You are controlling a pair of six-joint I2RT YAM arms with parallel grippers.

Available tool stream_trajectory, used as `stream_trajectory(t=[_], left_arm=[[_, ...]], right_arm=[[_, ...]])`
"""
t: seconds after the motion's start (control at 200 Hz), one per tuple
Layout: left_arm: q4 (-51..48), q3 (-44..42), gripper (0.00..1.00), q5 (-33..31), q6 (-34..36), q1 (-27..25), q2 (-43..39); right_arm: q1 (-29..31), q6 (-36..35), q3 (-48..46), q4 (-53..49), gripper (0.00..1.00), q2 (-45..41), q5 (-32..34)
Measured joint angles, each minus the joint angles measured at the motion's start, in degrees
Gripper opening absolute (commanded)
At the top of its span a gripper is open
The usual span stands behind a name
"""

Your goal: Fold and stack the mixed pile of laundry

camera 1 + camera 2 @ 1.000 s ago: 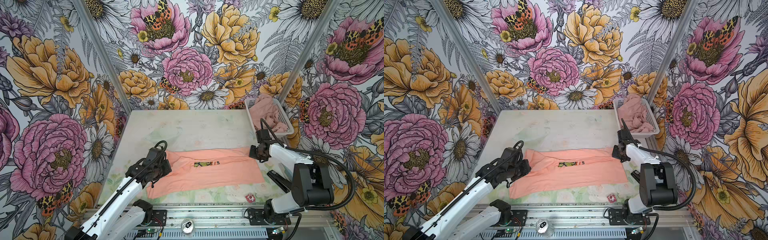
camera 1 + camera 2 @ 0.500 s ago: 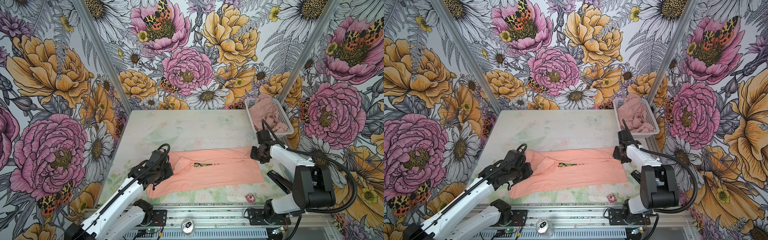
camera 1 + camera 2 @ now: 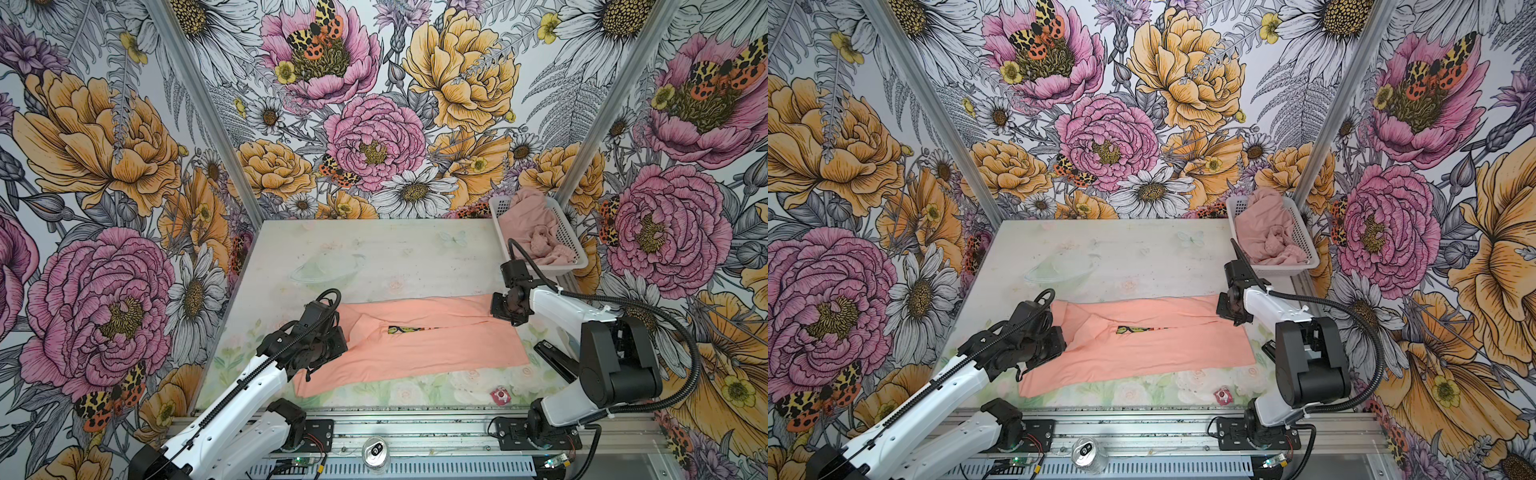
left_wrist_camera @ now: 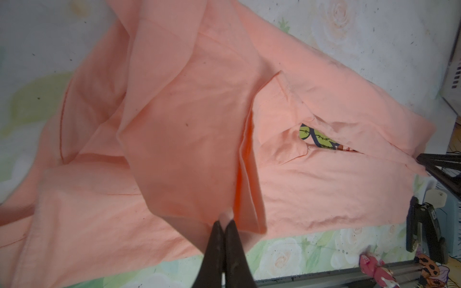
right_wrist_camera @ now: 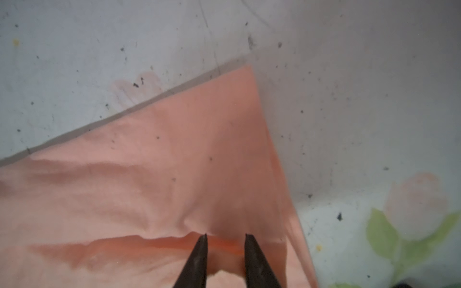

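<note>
left gripper (image 4: 225, 220) drew t-shirt (image 3: 424, 349) nearer — pink garment (image 3: 532, 232) in basket (image 3: 566, 237).

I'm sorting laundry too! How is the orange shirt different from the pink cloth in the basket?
The orange shirt lies spread on the table; the pink cloth sits crumpled in the white basket. The orange shirt shows a green graphic; the pink cloth looks plain. The left gripper pinches the orange shirt, not the pink cloth. Both are soft.

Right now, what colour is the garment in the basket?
Dusty pink, plain; the garment shows best in a top view.
</note>
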Motion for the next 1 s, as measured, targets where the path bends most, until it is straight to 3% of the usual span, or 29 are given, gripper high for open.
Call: stream_trajectory(t=[0.29,0.54,0.706,0.746,0.901,1.001], left_arm=[[0.04,-0.24,0.0,0.02,0.02,0.0,0.0],[0.04,-1.36,0.0,0.04,-0.7,-1.62,0.0],[-0.26,-1.92,0.38,0.17,-1.86,-4.15,-0.44],[-0.35,-1.92,0.43,0.17,-2.08,-4.52,-0.94],[-1.11,-0.09,0.52,-0.46,-2.78,-4.76,-0.9],[-0.42,3.96,0.53,-0.87,-1.07,-4.44,4.22]], right_arm=[[0.24,-0.31,-2.64,-1.16,0.12,-1.53,-0.02],[0.24,-0.28,-2.8,-4.31,0.13,-1.62,2.34],[0.24,-0.28,-2.8,-5.7,0.16,-3.26,3.87],[0.24,-0.28,-2.78,-5.99,0.16,-3.74,4.07],[0.24,-0.28,-2.25,-6.75,0.18,-4.63,4.81],[0.24,-0.28,-1.88,-7.23,0.18,-5.55,5.38]])
